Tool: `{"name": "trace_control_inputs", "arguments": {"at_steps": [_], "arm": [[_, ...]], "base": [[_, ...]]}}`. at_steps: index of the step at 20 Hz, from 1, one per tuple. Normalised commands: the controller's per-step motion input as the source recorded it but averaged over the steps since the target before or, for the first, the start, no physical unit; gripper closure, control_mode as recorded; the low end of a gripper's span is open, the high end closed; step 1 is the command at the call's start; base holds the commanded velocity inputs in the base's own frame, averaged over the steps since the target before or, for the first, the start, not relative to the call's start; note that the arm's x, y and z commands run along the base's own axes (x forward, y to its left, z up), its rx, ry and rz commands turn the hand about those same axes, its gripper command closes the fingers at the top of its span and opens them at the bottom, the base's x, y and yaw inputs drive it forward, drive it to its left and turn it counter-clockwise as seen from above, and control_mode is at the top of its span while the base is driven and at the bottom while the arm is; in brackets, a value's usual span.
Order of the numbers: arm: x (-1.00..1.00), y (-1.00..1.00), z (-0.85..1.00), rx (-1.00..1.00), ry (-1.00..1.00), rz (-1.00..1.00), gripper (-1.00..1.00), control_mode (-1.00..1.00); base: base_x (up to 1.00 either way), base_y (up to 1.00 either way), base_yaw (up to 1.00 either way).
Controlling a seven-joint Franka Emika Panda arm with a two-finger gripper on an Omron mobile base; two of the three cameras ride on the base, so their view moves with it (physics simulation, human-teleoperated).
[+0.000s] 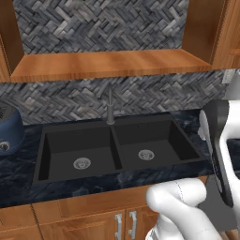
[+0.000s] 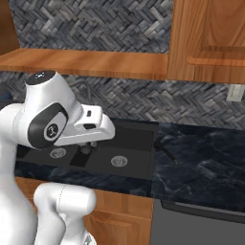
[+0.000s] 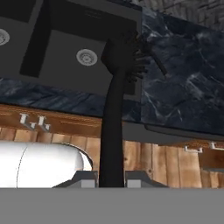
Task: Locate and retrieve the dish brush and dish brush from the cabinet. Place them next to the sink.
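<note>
My arm reaches across the black sink; a thin dark brush lies on the marble tabletop just beside the basin's right rim.

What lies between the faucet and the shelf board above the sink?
Only herringbone backsplash. The left base view shows the faucet rising toward the shelf board with nothing else between them.

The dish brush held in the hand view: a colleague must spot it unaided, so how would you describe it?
Find the black double-basin sink set in the dark marbled counter. In front of its right edge, a long thin black handle rises from between the fingers. That is the dish brush; the other one lies on the counter by the sink's right rim.
</note>
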Motion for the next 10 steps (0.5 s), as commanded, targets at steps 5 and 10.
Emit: {"name": "trace_control_inputs", "arguments": {"at_steps": [5, 10], "arm": [[0.57, -0.66, -0.46, 0.01, 0.02, 0.15, 1.00, -1.00], [0.55, -0.67, -0.45, 0.05, -0.02, 0.17, 1.00, -1.00]], "base": [[0.00, 0.00, 0.00], [0.00, 0.00, 0.00]]}}
